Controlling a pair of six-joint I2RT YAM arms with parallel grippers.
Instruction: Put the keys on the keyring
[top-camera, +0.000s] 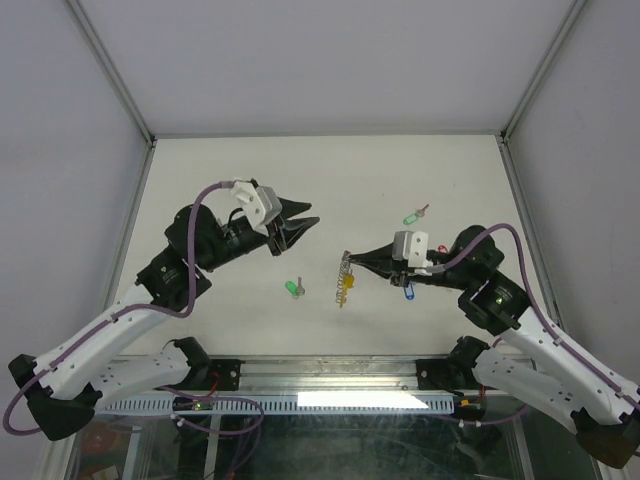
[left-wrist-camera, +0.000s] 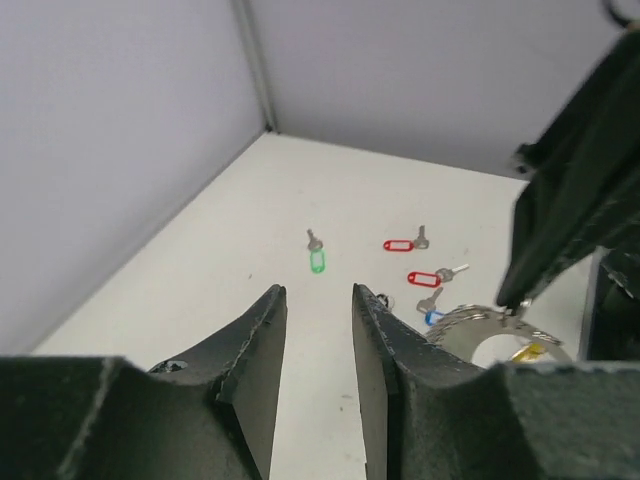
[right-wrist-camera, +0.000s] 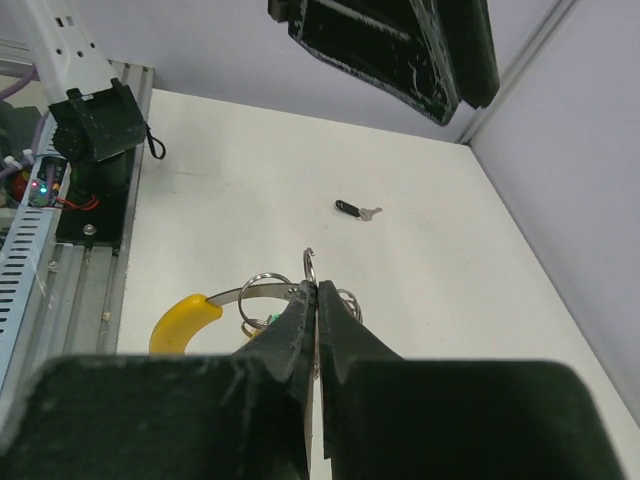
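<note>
Pinching the keyring (top-camera: 345, 278) steady in the closed right gripper (top-camera: 346, 260) near the table's (top-camera: 220, 180) middle, and steering the empty, narrowly parted left gripper (top-camera: 306, 214) toward the green-tagged key (top-camera: 293, 288) lying just nearer the near edge, aiming at its tag, leaving the hole free.

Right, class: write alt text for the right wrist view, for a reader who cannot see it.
The right gripper is shut on the keyring, its yellow segment at left. Beyond, a black-tagged key lies on the white table.
</note>
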